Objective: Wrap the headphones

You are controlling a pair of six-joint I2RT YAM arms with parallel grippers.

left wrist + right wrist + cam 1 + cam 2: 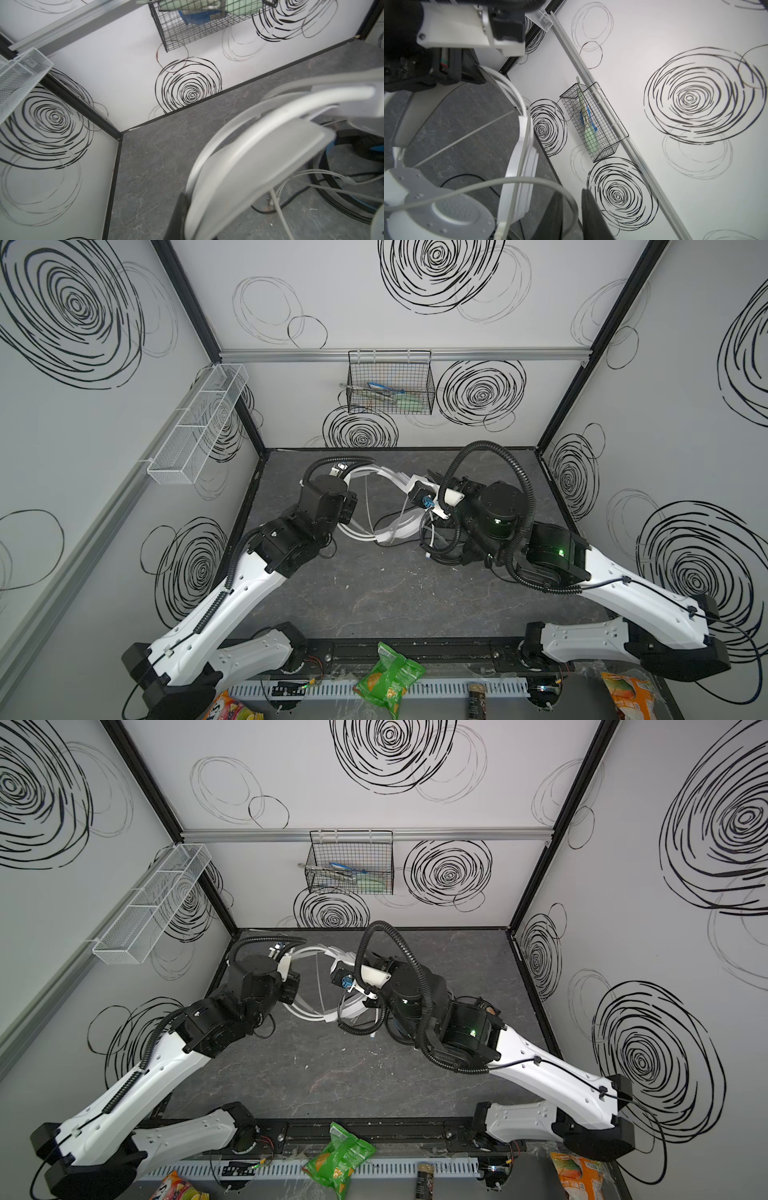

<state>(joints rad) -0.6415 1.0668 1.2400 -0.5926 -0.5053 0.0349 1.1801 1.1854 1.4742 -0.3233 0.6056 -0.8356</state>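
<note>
Now left fingers (177, 218) clamp the white headset (249, 155), whose cable (529, 179) passes between parted right fingers (591, 218).

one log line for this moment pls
left claw: shut on white headset | right claw: open at white cable | black headset: on table

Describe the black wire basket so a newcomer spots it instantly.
Start at the metal rail across the back wall. The black wire basket hangs from its middle, holding green and blue items. Unlike the white mesh basket on the side wall, it is dark and coarse-gridded.
</note>
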